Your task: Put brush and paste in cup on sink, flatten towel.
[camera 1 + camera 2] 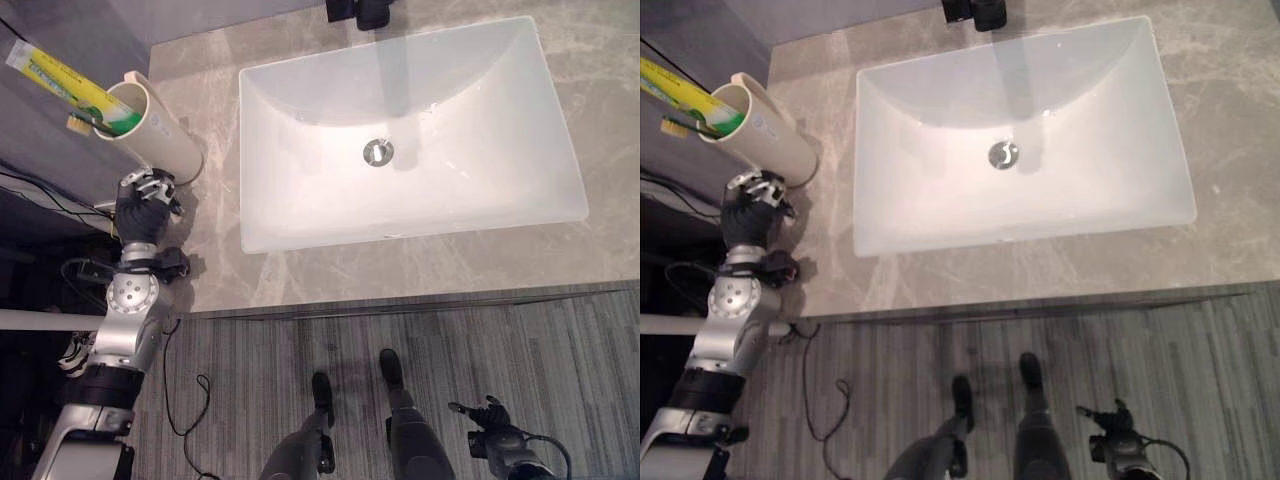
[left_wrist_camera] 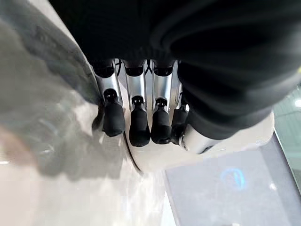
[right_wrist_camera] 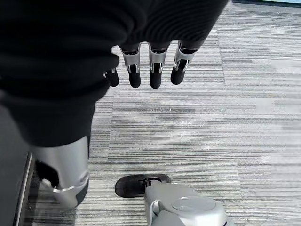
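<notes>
A cream cup (image 1: 160, 130) stands on the grey marbled counter (image 1: 330, 280), at the middle of its left edge, just beside the left edge of the white rectangular sink (image 1: 410, 130). The cup leans in the view, its open mouth up and to the left. A yellow and green paste tube (image 1: 60, 80) sticks out of the mouth, slanting away past the counter's left edge. A brush (image 1: 85, 122) with a yellowish bristle head lies in the cup beside the tube.
</notes>
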